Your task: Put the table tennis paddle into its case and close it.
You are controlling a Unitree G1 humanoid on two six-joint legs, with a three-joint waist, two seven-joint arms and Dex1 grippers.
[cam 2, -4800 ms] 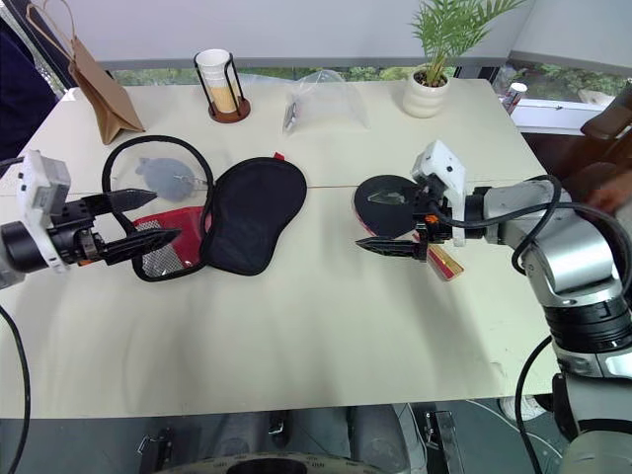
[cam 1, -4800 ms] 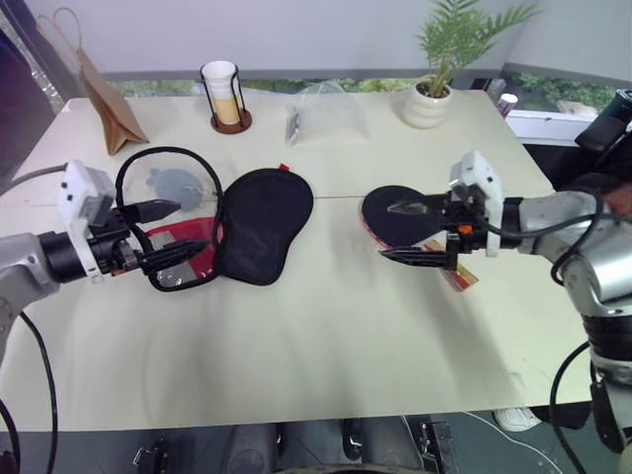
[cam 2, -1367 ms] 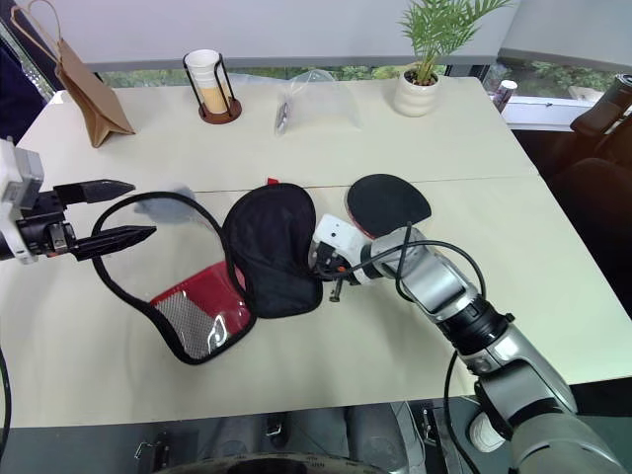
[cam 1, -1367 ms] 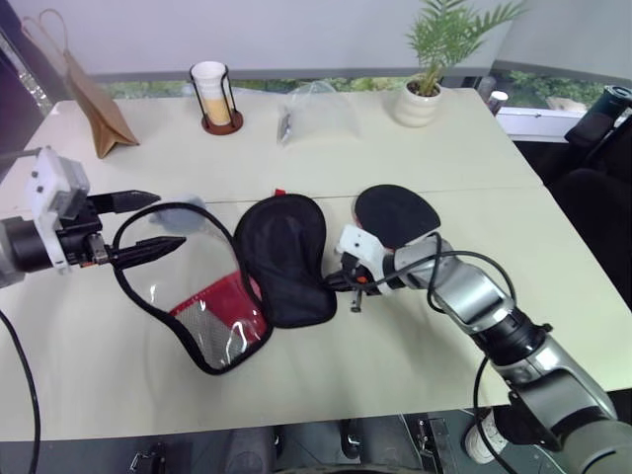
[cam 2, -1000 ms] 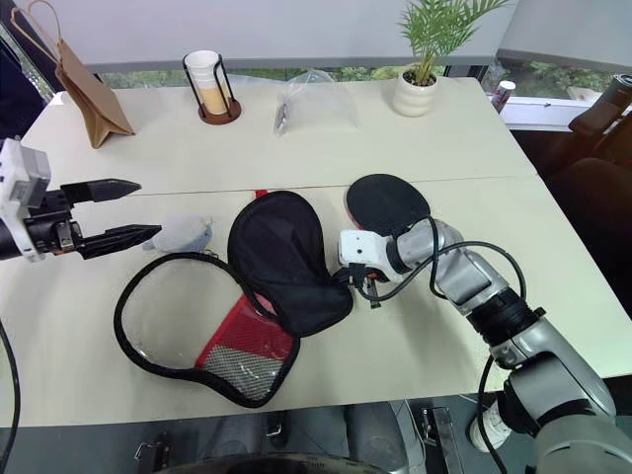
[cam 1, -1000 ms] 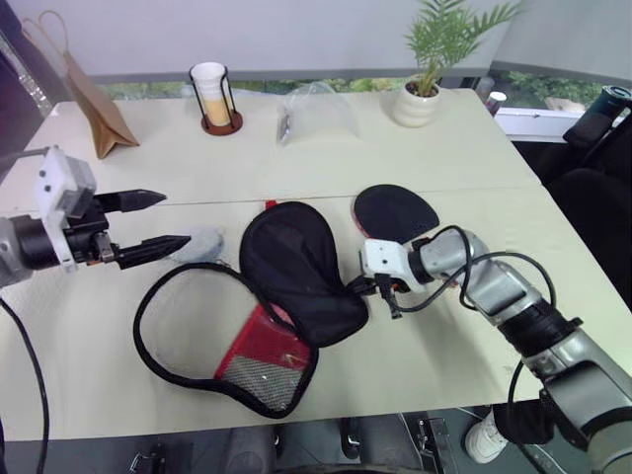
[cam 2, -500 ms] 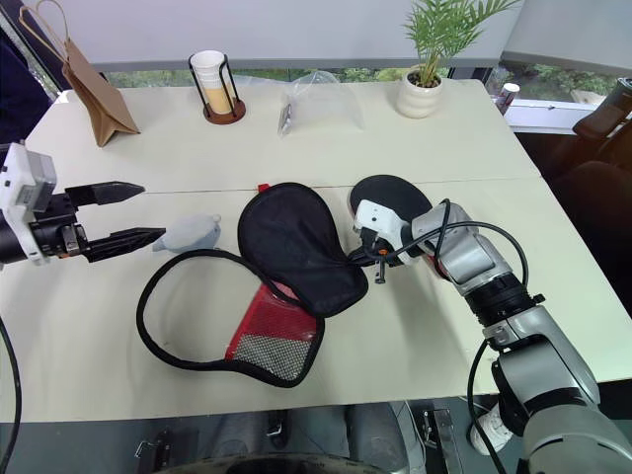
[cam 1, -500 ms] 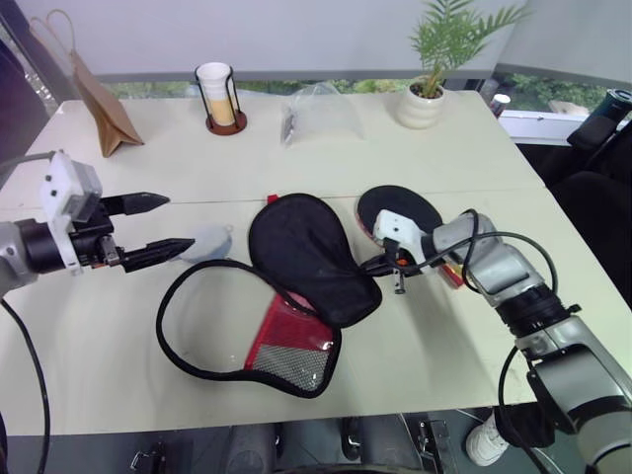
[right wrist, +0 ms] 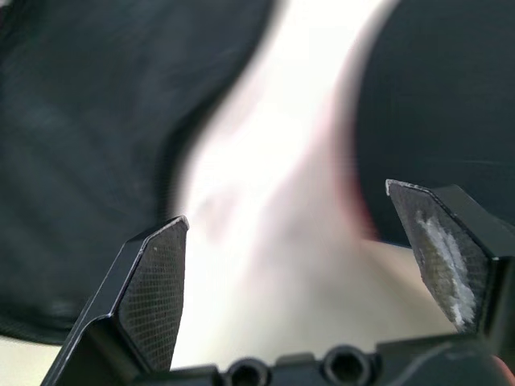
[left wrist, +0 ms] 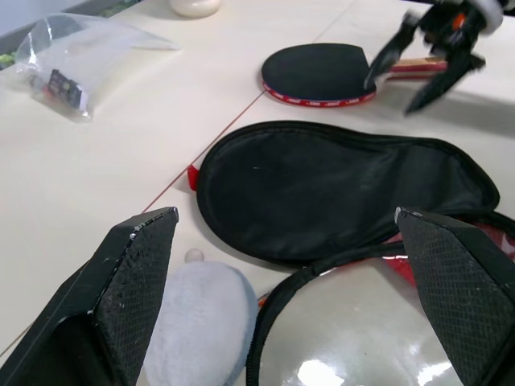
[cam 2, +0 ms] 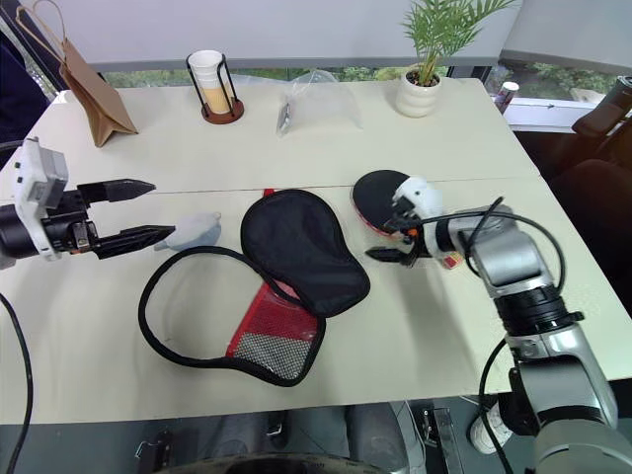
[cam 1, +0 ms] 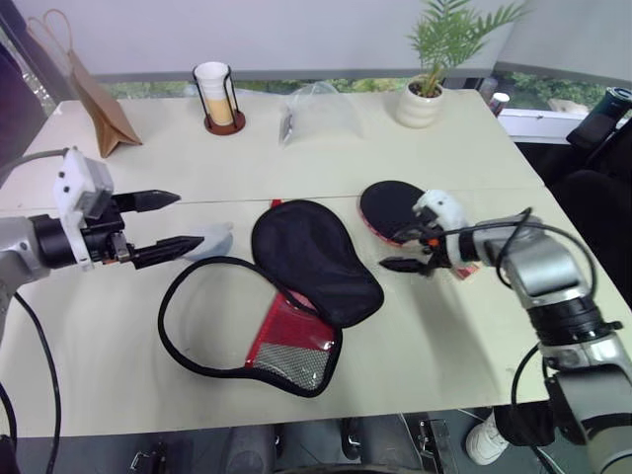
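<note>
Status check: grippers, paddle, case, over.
Both grippers, left and right, open, empty. Paddle on table, outside case. Case unzipped. Grey plush beside case rim.

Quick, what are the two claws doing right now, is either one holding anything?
Left gripper: open, holding nothing.
Right gripper: open, holding nothing.

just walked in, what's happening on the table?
Nothing is held. The case lies unzipped and spread open on the table, with the table tennis paddle flat beside it. The right claw hovers open by the paddle's handle; the left claw hangs open above a grey plush toy.
</note>
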